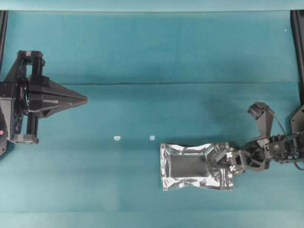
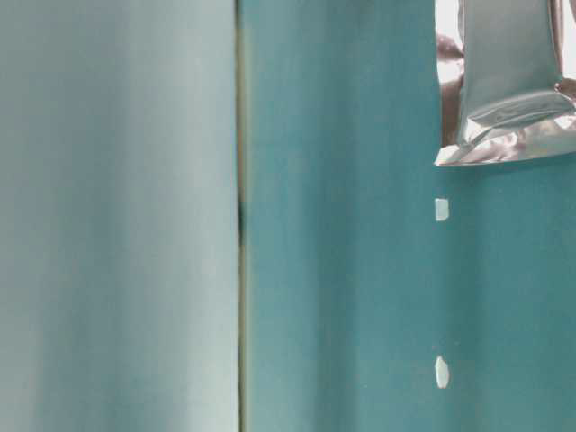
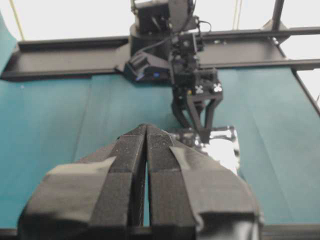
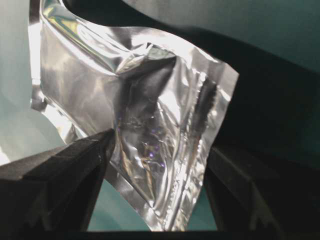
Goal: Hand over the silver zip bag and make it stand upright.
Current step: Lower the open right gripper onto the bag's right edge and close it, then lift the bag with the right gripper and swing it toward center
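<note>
From overhead, the silver zip bag (image 1: 197,166) lies flat on the teal table (image 1: 142,57) toward the front right corner, its dark centre panel facing up. The right end effector (image 1: 222,162) reaches in from the right edge with its fingers spread over the bag's right end, while the left end effector (image 1: 84,99) sits near the left edge, well apart from the bag, its fingers pressed together to a point. Two small white bits (image 1: 117,138) lie on the cloth between the two arms. The table-level view shows only one end of the bag (image 2: 508,90) at the upper right and the white bits (image 2: 441,210) beside it. The left wrist view looks along the closed fingers (image 3: 135,175) toward the right end effector (image 3: 197,127) above the bag (image 3: 222,147). In the right wrist view the crinkled foil (image 4: 145,120) stands between the open fingers (image 4: 65,170); whether they touch it is hard to tell.
</note>
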Tool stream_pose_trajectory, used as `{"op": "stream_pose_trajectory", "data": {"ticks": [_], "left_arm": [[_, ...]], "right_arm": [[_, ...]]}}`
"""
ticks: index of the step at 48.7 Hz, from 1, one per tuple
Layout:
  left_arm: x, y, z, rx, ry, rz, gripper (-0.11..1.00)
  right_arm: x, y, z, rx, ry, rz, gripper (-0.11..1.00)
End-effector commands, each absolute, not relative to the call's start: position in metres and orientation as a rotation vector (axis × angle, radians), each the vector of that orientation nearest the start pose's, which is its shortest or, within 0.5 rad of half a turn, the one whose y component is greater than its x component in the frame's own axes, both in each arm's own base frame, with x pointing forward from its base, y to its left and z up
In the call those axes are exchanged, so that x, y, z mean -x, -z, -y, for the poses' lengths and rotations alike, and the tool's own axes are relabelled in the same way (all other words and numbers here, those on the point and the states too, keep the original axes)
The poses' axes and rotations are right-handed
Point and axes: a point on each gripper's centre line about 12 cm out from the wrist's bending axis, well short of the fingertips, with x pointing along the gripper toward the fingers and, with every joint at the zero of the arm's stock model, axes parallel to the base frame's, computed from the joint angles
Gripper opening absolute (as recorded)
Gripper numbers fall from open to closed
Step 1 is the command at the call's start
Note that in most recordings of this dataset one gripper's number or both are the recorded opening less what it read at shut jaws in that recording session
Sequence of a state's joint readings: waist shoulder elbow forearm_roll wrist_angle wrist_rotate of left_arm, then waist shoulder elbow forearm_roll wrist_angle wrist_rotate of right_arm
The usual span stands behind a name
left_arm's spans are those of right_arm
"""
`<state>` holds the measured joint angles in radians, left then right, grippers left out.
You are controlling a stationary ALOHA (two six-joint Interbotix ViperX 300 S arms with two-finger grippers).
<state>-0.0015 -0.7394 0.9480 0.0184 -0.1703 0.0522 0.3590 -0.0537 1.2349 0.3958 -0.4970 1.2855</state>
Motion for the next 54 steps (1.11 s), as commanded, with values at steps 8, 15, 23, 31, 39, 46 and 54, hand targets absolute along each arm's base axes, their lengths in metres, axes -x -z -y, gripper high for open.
{"op": "stream_pose_trajectory", "data": {"ticks": [8,15,23,31,39,46,54], "left_arm": [[-0.255,-0.333,0.000,-0.070,0.003,-0.009,-0.01],[-0.255,-0.332,0.000,-0.070,0.004,-0.011,-0.01],[-0.254,-0.331,0.000,-0.072,0.004,-0.012,-0.01],[-0.254,-0.331,0.000,-0.072,0.003,-0.014,-0.01],[-0.254,-0.328,0.000,-0.070,0.003,-0.020,-0.01],[-0.254,-0.328,0.000,-0.072,0.001,-0.021,-0.01],[-0.254,-0.328,-0.002,-0.072,-0.005,-0.022,-0.01]], "right_arm": [[-0.244,-0.070,-0.070,-1.360,0.435,-0.665,0.83],[-0.243,-0.071,-0.070,-1.360,0.438,-0.672,0.76],[-0.243,-0.073,-0.071,-1.360,0.436,-0.683,0.38],[-0.243,-0.083,-0.071,-1.347,0.401,-0.669,0.03],[-0.244,-0.095,-0.066,-1.332,0.377,-0.651,0.01],[-0.243,-0.106,-0.061,-1.298,0.367,-0.661,0.01],[-0.248,-0.131,-0.054,-1.224,0.326,-0.682,0.01]]}}
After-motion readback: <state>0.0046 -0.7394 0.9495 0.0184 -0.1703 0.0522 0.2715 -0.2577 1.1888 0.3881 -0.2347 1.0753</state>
